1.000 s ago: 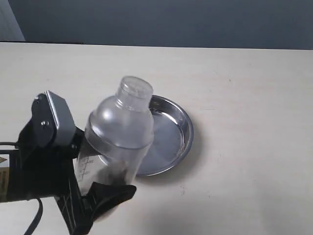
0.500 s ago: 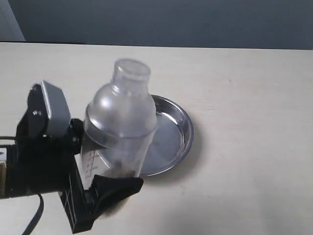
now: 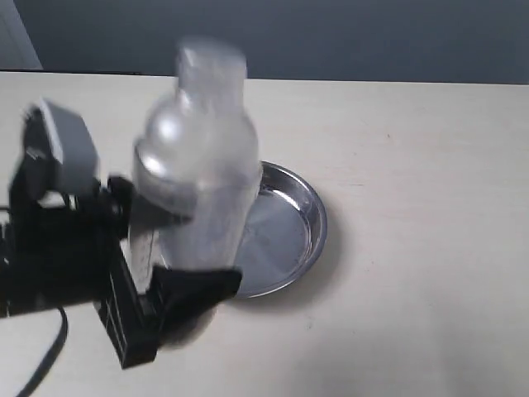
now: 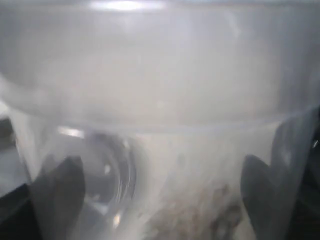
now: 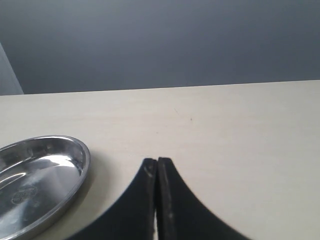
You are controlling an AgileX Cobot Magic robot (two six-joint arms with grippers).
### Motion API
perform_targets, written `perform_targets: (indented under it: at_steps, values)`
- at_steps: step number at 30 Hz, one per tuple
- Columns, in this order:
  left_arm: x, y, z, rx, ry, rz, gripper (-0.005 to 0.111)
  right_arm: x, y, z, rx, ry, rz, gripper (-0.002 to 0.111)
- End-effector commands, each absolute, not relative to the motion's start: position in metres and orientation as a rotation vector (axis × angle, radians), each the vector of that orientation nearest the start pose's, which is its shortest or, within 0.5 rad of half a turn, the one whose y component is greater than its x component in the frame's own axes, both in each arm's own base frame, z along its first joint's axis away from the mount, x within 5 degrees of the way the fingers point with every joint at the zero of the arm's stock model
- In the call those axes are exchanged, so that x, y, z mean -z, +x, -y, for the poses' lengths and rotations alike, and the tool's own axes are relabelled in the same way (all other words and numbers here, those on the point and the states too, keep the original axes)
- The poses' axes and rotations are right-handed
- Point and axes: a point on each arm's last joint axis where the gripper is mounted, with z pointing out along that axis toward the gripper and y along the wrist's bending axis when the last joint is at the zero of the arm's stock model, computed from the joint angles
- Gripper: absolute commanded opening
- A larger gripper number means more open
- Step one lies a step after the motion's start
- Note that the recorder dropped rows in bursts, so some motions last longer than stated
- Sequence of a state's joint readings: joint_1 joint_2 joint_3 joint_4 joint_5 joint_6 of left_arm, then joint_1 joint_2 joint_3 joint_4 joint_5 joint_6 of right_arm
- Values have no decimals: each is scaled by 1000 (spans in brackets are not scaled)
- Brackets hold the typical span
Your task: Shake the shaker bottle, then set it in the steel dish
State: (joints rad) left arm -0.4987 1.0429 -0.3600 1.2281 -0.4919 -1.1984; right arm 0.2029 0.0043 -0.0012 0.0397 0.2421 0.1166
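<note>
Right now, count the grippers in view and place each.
2. The left gripper holds the bottle by the dish; the right gripper, shut, shows only in its wrist view, over the table.

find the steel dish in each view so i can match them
Exterior: steel dish mid-picture, partly behind the held shaker bottle.
Left wrist: cannot tell; the bottle fills it.
Right wrist: dish beside the shut right gripper, cut by the edge.
Shared landmark: pale table.

Nothing legible: shaker bottle [image 3: 198, 165] is motion-blurred, any print on it is lost, and the faint stamp [image 5: 23, 195] in the steel dish [image 5: 55, 167] is too small.
</note>
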Motion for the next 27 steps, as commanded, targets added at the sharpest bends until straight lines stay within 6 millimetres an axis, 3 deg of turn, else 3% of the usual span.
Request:
perform_targets:
  at_steps: [1,4,6,7,9,12,13,15,18,20,22,23,25,27]
  values:
    - [-267,142,137,937,837,-1670,0,-192,54,-12,-274,-42,-1720,-1]
    - [-323,140,135,850,871,-1438,0,-192,54,-12,-274,-42,-1720,-1]
    - [-332,136,131,777,904,-1392,0,-193,54,-12,-274,-41,-1718,-1]
    - [-326,136,131,761,915,-1418,0,-193,54,-12,-274,-41,-1718,-1]
    - [-295,139,128,771,878,-1585,0,-192,54,-12,-274,-42,-1720,-1]
    - [-241,145,122,834,640,-1928,0,-192,54,-12,-274,-42,-1720,-1]
    - [-234,146,123,847,622,-1968,0,-192,54,-12,-274,-42,-1720,-1]
    - [-244,146,129,866,734,-1875,0,-192,54,-12,-274,-42,-1720,-1]
    - [-299,142,141,884,950,-1490,0,-192,54,-12,-274,-42,-1720,-1]
    - [-339,137,140,872,958,-1318,0,-192,54,-12,-274,-42,-1720,-1]
    - [-329,137,138,838,959,-1385,0,-192,54,-12,-274,-42,-1720,-1]
    - [-310,139,135,794,953,-1486,0,-192,54,-12,-274,-42,-1720,-1]
    - [-290,138,131,798,914,-1585,0,-192,54,-12,-273,-42,-1723,-1]
    - [-287,134,132,840,934,-1578,0,-192,54,-12,-274,-42,-1721,-1]
